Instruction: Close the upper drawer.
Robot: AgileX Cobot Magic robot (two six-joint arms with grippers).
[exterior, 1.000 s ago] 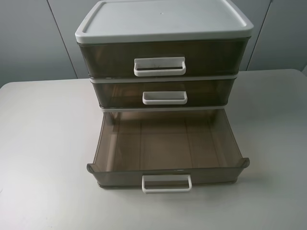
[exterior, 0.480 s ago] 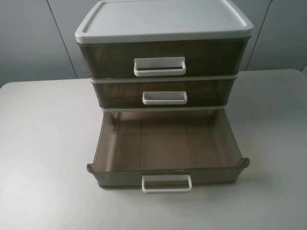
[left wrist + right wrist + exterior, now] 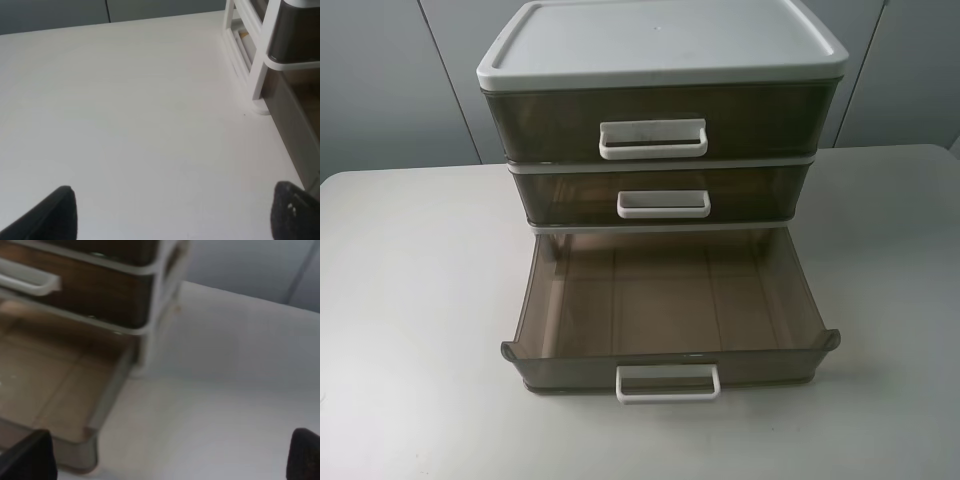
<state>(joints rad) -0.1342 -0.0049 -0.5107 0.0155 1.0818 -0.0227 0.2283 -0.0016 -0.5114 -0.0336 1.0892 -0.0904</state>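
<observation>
The three-tier cabinet [image 3: 660, 50] stands at the back middle of the white table. The upper drawer [image 3: 570, 195] is the top tier, smoky brown with a wide white loop handle [image 3: 663, 204]; its front sits about flush with the frame. It also shows in the right wrist view [image 3: 100, 290]. The lowest drawer [image 3: 665, 300] is pulled far out and empty. Neither gripper shows in the exterior view. My left gripper [image 3: 175, 220] is open above bare table left of the cabinet. My right gripper [image 3: 167, 460] is open near the lowest drawer's right front corner [image 3: 92, 440].
The shallower middle drawer with the smaller white handle is shut. The white table [image 3: 410, 300] lies bare to the left and right of the cabinet. The cabinet's white left frame post [image 3: 260, 65] shows in the left wrist view.
</observation>
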